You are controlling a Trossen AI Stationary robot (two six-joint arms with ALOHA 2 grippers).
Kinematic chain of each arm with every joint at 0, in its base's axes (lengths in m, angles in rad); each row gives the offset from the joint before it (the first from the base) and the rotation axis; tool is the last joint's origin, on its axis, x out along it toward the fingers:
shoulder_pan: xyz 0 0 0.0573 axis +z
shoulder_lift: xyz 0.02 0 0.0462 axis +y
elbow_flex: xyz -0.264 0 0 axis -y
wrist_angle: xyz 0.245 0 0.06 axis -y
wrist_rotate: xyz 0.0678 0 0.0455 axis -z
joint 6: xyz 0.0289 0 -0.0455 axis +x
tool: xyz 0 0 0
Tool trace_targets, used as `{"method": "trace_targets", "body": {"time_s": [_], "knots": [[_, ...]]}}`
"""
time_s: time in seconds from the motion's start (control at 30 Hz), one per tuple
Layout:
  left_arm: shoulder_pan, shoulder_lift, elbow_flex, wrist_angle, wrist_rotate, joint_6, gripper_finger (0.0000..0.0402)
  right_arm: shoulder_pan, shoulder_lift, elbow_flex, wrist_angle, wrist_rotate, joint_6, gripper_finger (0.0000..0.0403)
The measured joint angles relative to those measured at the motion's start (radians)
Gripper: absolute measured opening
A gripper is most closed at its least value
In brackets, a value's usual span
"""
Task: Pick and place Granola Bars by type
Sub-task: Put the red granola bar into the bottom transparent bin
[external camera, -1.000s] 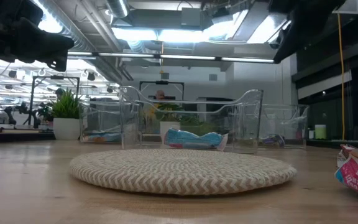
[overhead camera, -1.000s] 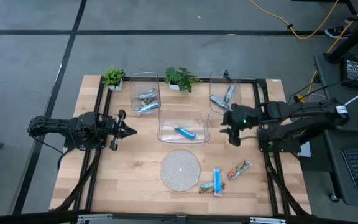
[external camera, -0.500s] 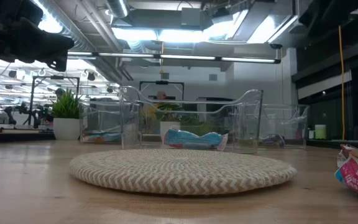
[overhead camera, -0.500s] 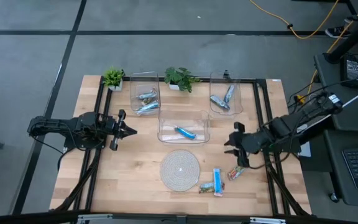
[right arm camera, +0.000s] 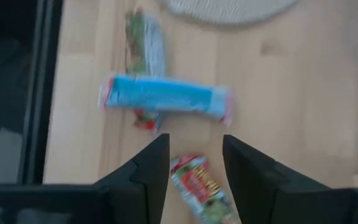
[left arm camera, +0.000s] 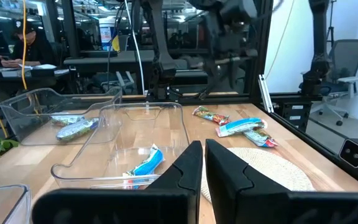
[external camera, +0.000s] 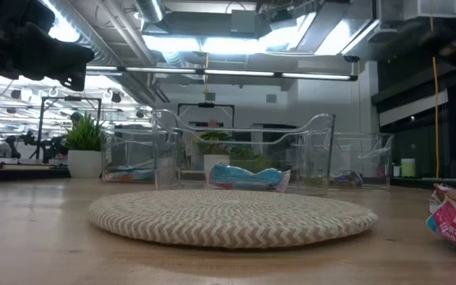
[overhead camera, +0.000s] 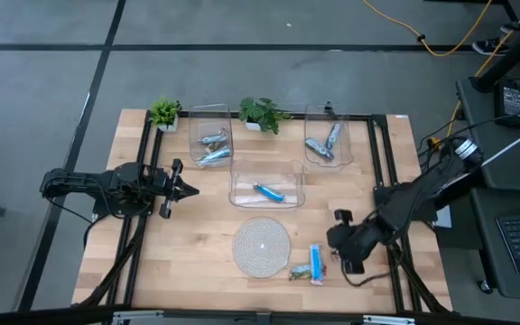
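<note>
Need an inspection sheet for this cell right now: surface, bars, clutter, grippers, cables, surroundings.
Surface: wooden table, bare wood at its front left part.
Job's things: three granola bars loose near the front right: blue bar, red/green bar and a greenish bar that the blue one partly overlaps. One blue bar in the middle clear bin; silvery bars in the back left bin and back right bin.
Clutter: round woven mat, two potted plants at the back.
Grippers: right gripper open, above the red/green bar; left gripper shut, waiting at the left side.
Cables: yellow cable on the floor.
Surroundings: a person at a desk, seen in the left wrist view.
</note>
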Motion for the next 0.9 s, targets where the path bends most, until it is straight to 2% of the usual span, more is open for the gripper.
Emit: {"method": "trace_targets", "body": {"time_s": [0.3, 0.7, 0.8, 0.9], "knots": [[0.000, 0.000, 0.000, 0.000, 0.000, 0.000, 0.0011, 0.040, 0.140, 0.000, -0.006, -0.047, 0.032, 0.0152], [0.000, 0.000, 0.000, 0.000, 0.000, 0.000, 0.0011, 0.040, 0.201, 0.000, -0.051, -0.045, 0.127, 0.0153], [0.000, 0.000, 0.000, 0.000, 0.000, 0.000, 0.0011, 0.040, 0.224, 0.000, -0.048, -0.050, 0.132, 0.0166], [0.000, 0.000, 0.000, 0.000, 0.000, 0.000, 0.0014, 0.040, 0.252, 0.000, -0.046, -0.072, 0.133, 0.0201]]}}
